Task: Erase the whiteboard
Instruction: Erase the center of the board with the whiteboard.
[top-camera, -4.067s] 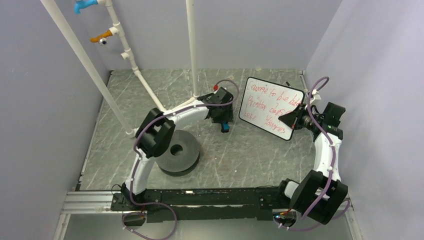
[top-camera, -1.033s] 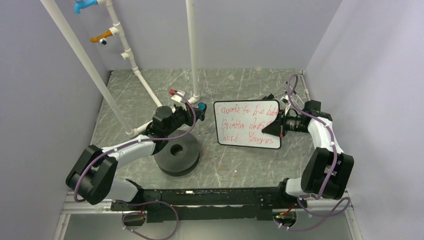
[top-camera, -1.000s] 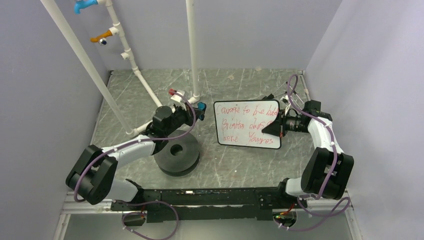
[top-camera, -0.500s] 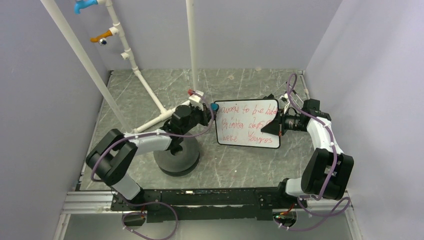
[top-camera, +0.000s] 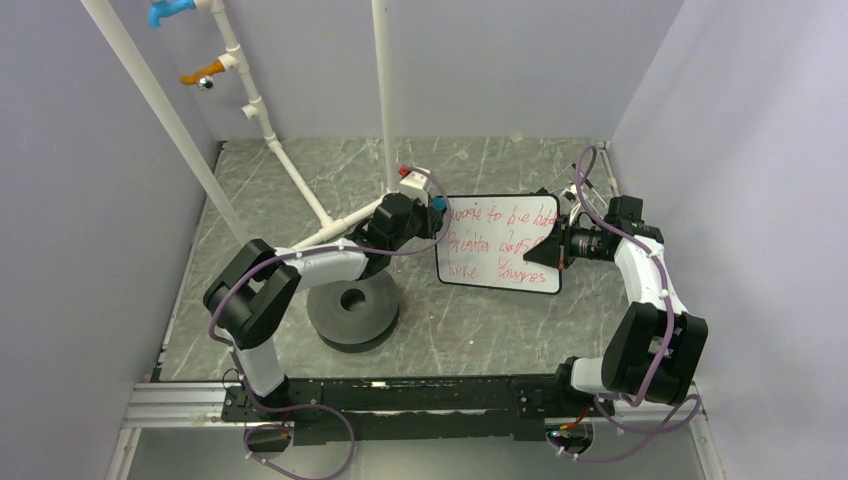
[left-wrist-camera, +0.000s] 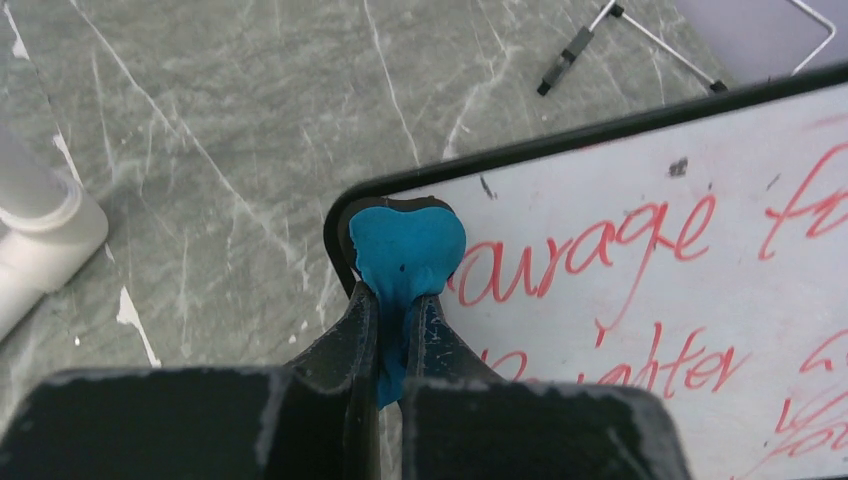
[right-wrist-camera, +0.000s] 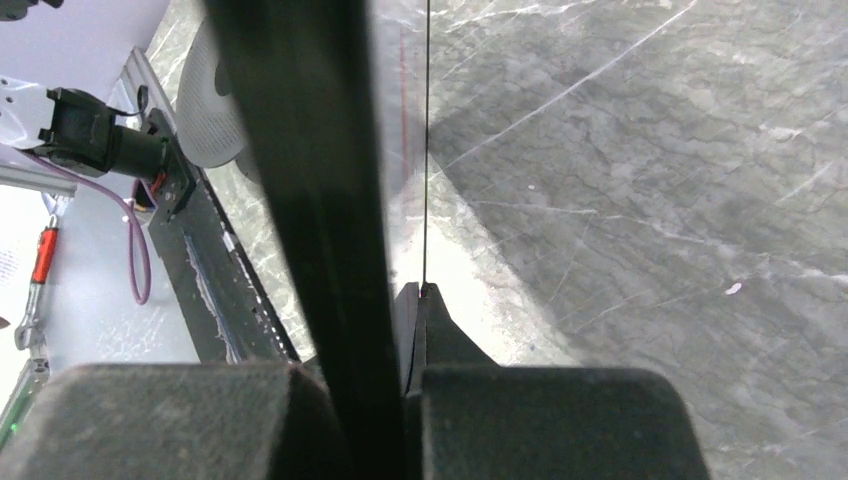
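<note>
1. The left gripper (left-wrist-camera: 397, 300) is clamped on a small blue eraser block with a black back (left-wrist-camera: 405, 250). Its jaws pinch the block's lower part, and the blue pad sticks out past the fingertips.
2. The pad lies over one rounded corner of the whiteboard (top-camera: 500, 245), a small white rectangular board with a thin black edge and three lines of red handwriting. The top view shows this is the far-left corner. I cannot tell whether the pad is pressed on the surface or just above it.
3. The whiteboard's long axis runs from the eraser corner across towards the other arm. All the handwriting lies on the side of the pad away from the left gripper, and none of it looks wiped.
4. At the whiteboard's opposite short edge, about halfway along it, the right gripper (top-camera: 552, 250) is shut on the rim. The right wrist view shows the board edge-on, apparently held above the grey marbled table (top-camera: 470, 320).
5. Judgement: the left arm is the wiping arm. Its stroke should run along the long axis towards the right gripper, then line by line towards the near edge, while the right grip resists the push.
6. A black ribbed disc with a centre hole (top-camera: 352, 312) sits off the whiteboard's near-left corner, apart from it.
</note>
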